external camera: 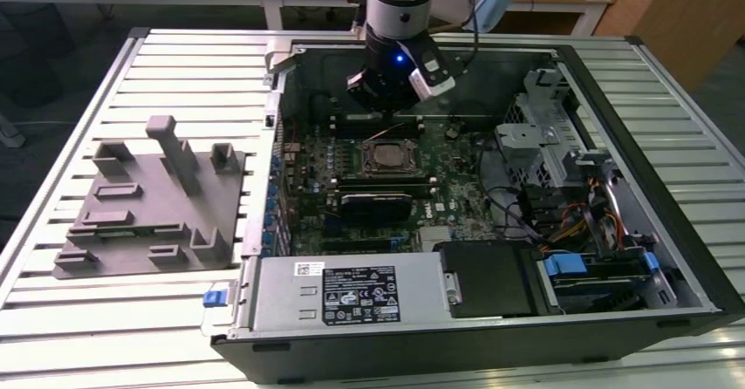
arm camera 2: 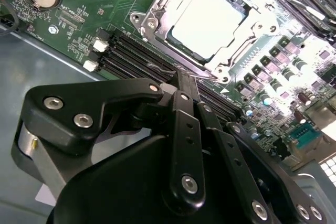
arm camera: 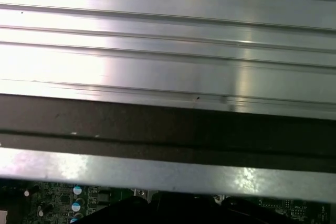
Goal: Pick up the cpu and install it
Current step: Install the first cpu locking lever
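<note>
One shiny square cpu [arm camera 2: 210, 22] sits socketed; the hand's [arm camera 2: 181, 85] black fingers are pressed together, empty

Table [external camera: 93, 319]: a slatted, ribbed metal top (pale, silvery) carried everything.
Computer case [external camera: 349, 345]: lay open on its side, toward the exterior view's right.
Fixture block [external camera: 157, 206]: grey plastic, sat flat on the slats, just beside the case on the exterior view's left.
</note>
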